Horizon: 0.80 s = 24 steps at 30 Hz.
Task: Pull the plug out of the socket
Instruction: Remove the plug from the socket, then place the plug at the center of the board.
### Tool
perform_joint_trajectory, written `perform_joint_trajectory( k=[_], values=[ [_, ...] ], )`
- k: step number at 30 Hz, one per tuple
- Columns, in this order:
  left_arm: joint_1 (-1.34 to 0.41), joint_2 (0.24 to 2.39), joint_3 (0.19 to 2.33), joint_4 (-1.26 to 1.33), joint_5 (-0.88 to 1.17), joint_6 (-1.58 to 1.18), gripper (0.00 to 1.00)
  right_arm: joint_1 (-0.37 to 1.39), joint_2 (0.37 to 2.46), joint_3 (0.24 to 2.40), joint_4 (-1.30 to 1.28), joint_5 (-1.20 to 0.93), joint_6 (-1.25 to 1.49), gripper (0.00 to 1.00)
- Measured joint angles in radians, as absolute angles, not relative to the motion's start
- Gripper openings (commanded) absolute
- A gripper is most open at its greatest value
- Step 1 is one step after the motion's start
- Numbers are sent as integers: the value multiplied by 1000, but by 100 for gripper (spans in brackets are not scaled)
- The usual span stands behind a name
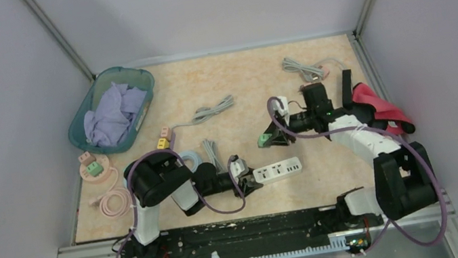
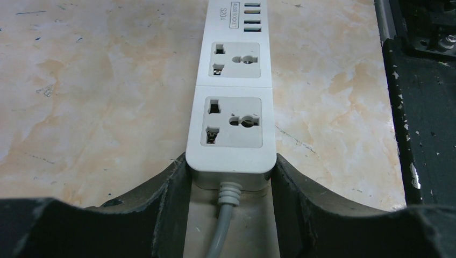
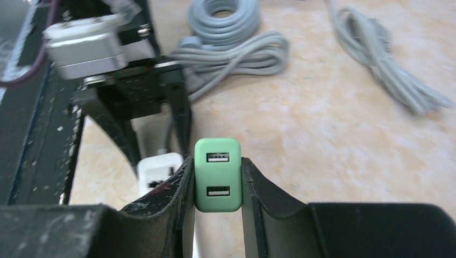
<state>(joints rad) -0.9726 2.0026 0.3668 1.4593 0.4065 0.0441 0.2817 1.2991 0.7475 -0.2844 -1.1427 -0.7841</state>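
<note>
Right pincer: clenched on green USB charger plug; one item, two ports facing camera, prongs hidden. Plug held apart from white power strip, above table.
Left pincer: clamped on cord end of strip.
Strip: one; two universal sockets in left wrist view, both vacant; four USB ports at far end.
Progress, judged: pull done; remaining, at most, setting plug down and letting go.
Spares near left edge: yellow charger, two pink chargers, second green charger.

The power strip bears "S204" beside a boxed label, perhaps ending "SOCKET".
</note>
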Motion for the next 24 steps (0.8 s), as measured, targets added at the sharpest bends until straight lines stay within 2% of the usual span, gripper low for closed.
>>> perform_joint_trajectory(
  k=[6, 14, 24],
  values=[
    [-972, 2003, 367, 1459, 410, 44, 0, 130, 1291, 685, 24, -1098, -488, 0],
    [-972, 1997, 366, 1456, 411, 37, 0, 59, 1291, 587, 358, -842, -85, 0],
    [-972, 1962, 366, 1409, 412, 18, 0, 45, 1291, 587, 433, -638, 14, 0]
  ],
)
